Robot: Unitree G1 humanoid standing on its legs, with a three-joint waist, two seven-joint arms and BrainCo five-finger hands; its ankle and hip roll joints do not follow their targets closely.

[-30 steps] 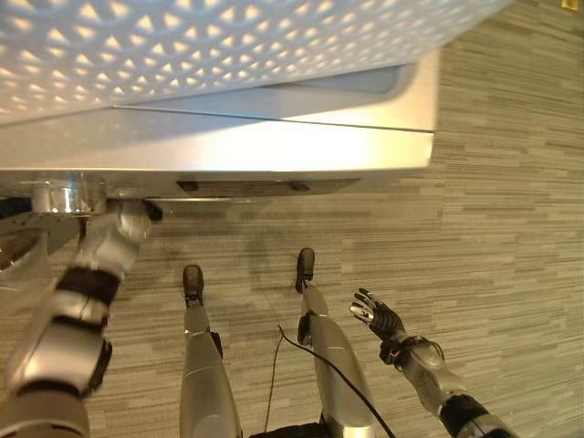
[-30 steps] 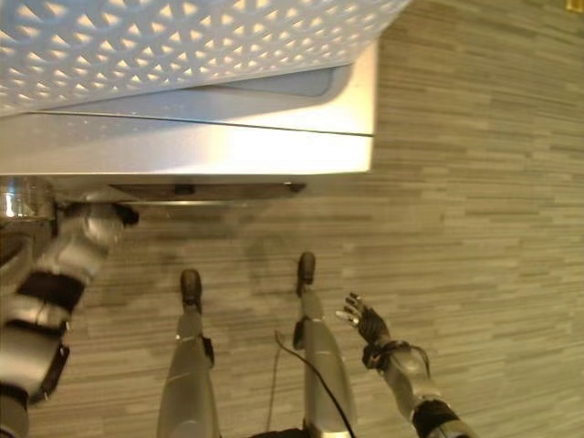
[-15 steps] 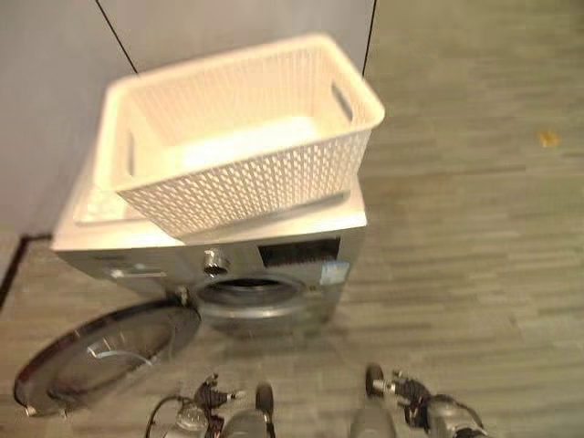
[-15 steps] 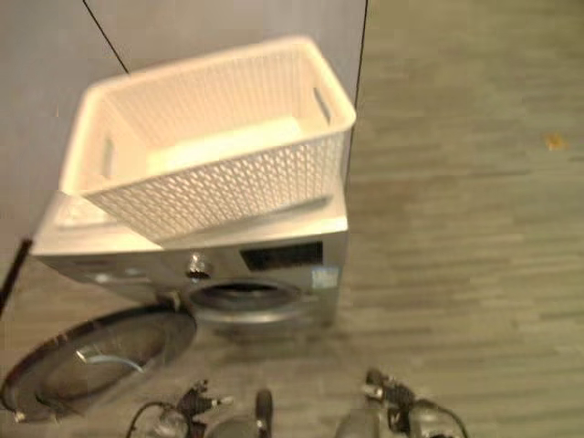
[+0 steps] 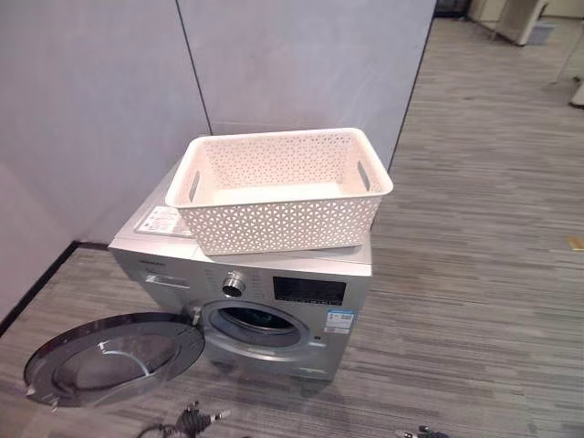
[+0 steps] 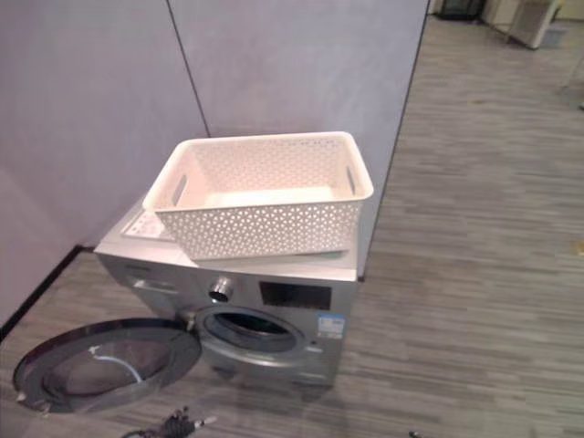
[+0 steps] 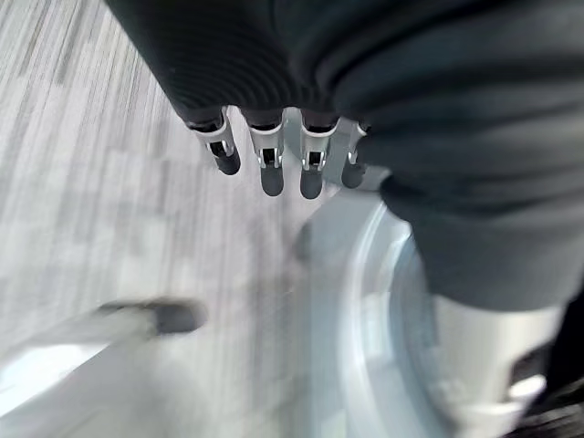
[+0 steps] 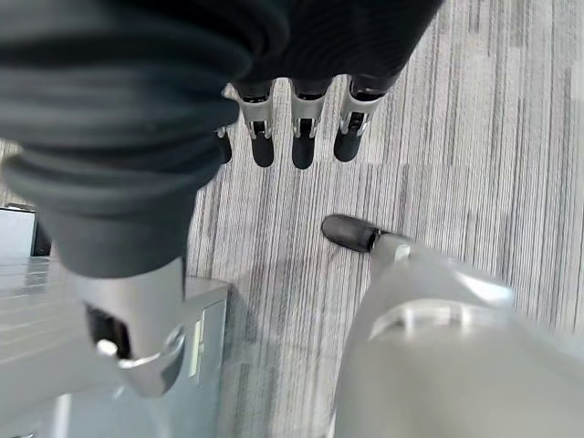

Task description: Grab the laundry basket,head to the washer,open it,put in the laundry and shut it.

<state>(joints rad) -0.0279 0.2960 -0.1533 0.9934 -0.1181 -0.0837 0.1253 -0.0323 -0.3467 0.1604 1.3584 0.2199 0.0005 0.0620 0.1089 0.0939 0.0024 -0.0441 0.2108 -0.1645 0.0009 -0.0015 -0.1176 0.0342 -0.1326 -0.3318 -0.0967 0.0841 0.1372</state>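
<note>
While both hands (image 7: pixel 265 155) (image 8: pixel 292 128) hang loose-fingered, the basket (image 5: pixel 278 187) tops the open-doored washer (image 5: pixel 274 301).

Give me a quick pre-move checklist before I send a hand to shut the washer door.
1. Washer door state: open, swung out low to the machine's left. Ok to close.
2. Laundry basket: sits on top of the washer and looks empty. Ok.
3. Laundry inside the drum opening: dark interior, contents unclear. Cannot tell.
4. Left hand: fingers straight, holding nothing, above floor near the door's curved rim. Ok.
5. Right hand: fingers straight, holding nothing, over bare floor. Ok.
6. Anything hanging over the door seal that could jam the closing: none seen from the head views. Ok, though the lower rim is hard to judge.
</note>
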